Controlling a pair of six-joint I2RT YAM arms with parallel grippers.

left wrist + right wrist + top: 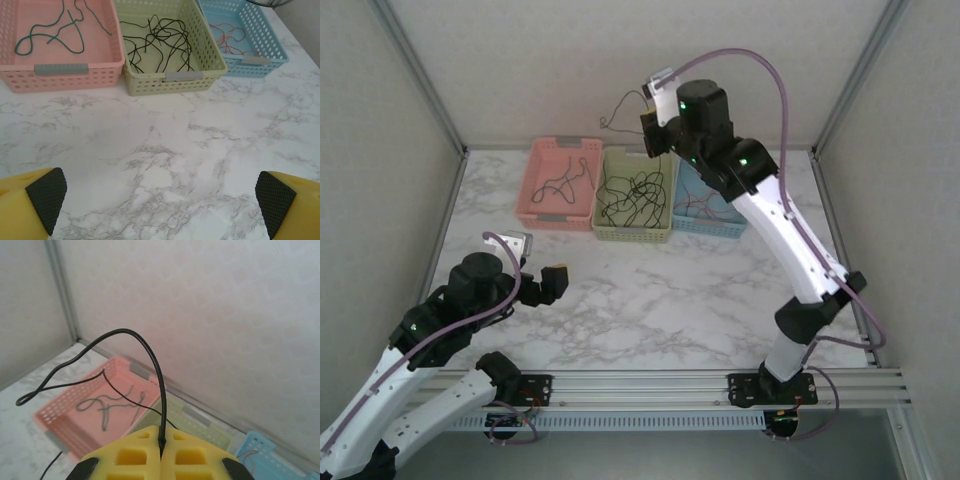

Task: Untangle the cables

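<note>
Right tool tight on black cable, pinch plain in wrist view; left tool wide, empty.

One arm low, one arm high.
We had our left arm folded near its base, the left gripper with jaws spread wide. Our right arm stretched up and far forward, the right gripper pinched together on a black cable.

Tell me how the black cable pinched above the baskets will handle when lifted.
Probably floppy: beyond the right hand the black cable arches over and droops in loose curves. Likely light, since that thin arch holds itself up. It may slip, since the grip catches only a hair-thin strand.
</note>
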